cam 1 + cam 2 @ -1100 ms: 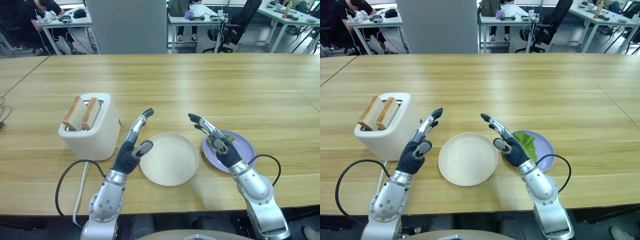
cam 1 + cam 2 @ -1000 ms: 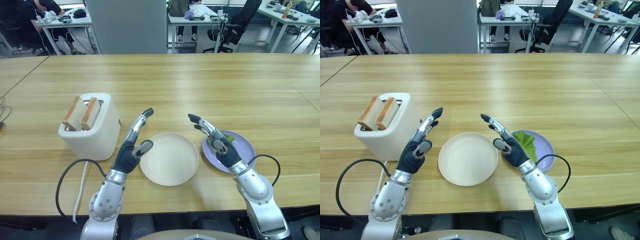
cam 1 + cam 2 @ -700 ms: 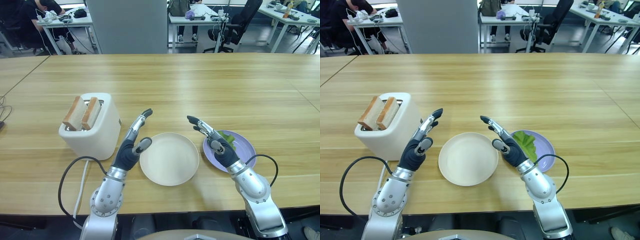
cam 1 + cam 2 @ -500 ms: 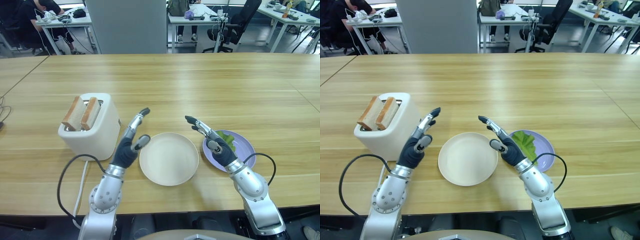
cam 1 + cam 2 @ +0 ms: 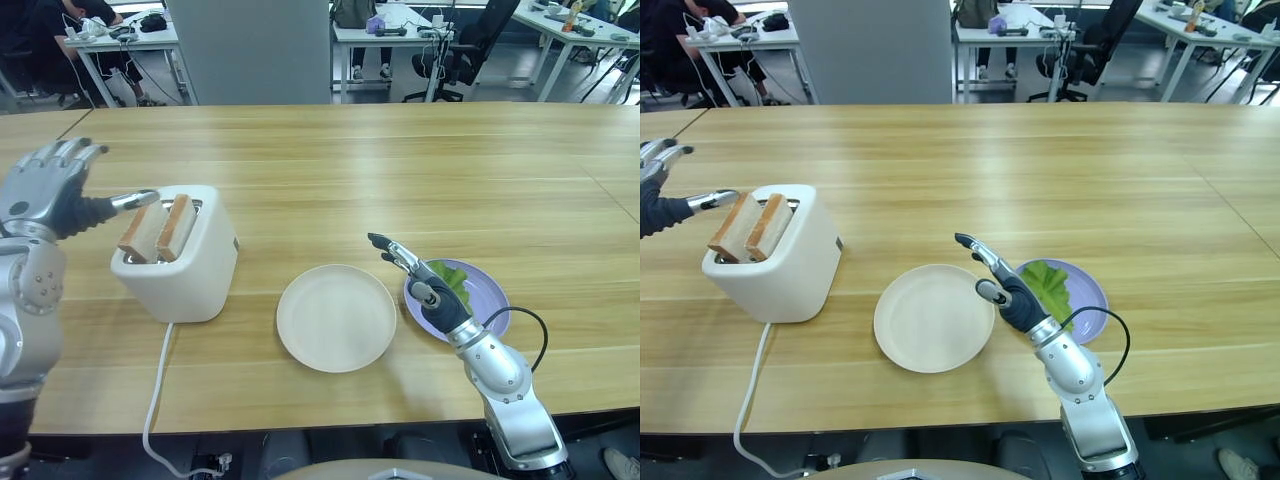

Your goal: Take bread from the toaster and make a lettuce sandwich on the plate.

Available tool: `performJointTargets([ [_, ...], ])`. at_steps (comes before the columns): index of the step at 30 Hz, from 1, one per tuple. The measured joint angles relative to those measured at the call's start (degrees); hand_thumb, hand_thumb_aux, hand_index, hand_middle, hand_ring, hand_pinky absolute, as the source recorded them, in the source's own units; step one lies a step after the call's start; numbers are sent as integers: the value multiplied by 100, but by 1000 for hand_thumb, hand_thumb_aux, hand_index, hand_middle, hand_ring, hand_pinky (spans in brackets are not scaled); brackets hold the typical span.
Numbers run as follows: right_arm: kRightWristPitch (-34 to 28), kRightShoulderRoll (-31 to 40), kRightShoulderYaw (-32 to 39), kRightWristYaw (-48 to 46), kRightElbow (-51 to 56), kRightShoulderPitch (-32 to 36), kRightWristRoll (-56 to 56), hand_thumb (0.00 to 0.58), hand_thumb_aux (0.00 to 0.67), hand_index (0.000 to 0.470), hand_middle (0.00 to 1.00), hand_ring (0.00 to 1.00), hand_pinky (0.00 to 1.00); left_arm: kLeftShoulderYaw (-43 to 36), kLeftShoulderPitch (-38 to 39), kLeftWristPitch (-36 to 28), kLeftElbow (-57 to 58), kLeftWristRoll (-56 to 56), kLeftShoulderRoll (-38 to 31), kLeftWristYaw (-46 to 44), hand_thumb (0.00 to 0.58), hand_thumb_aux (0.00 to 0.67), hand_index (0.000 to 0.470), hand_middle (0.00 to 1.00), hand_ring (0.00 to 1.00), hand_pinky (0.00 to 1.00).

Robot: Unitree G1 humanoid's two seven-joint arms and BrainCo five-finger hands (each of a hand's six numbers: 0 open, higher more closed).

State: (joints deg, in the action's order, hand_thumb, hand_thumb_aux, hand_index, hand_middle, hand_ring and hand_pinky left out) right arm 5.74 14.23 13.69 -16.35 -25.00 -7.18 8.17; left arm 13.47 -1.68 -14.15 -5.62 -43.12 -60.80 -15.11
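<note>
Two bread slices (image 5: 141, 231) in toaster (image 5: 190, 277); left hand (image 5: 40, 195), right hand (image 5: 428, 291) fingers apart, empty.

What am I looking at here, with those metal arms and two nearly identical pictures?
This is a humanoid robot seen through its own eyes: the two pictures come from a pair of cameras on its head, set slightly apart, looking down at a wooden table. The metal arms end in its hands. Its left hand is raised beside a white toaster with two bread slices standing in the slots; its right hand hovers at the edge of a purple plate carrying lettuce. Between toaster and purple plate lies a bare cream plate. Both hands are open and hold nothing.
</note>
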Motion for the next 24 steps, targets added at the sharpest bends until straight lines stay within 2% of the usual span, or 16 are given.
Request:
performJointTargets([
  [11,0,16,8,-6,5,-20,4,0,0,0,0,0,0,-1202,-666,310,1370,-426,-33,11,0,0,0,0,0,0],
  [19,-1,24,17,-19,-1,-28,4,0,0,0,0,0,0,-1549,-872,393,1779,-500,39,98,0,0,0,0,0,0],
  [20,-1,25,20,-19,-3,-29,4,0,0,0,0,0,0,-1558,-903,407,1820,-497,60,103,261,173,119,0,0,0],
  [21,-1,26,21,-19,-6,-32,4,0,0,0,0,0,0,-1561,-916,421,1835,-490,82,119,398,294,202,0,0,0],
  [22,-2,32,21,-19,-11,-37,4,0,0,0,0,0,0,-1560,-943,468,1829,-451,115,159,398,294,202,0,0,0],
  [23,-2,37,24,-20,-19,-38,4,0,0,0,0,0,0,-1559,-978,517,1805,-413,149,221,580,670,460,0,0,0],
  [24,-2,38,29,-21,-29,-38,4,0,0,0,0,0,0,-1549,-1022,558,1777,-367,184,297,580,670,460,0,0,0],
])
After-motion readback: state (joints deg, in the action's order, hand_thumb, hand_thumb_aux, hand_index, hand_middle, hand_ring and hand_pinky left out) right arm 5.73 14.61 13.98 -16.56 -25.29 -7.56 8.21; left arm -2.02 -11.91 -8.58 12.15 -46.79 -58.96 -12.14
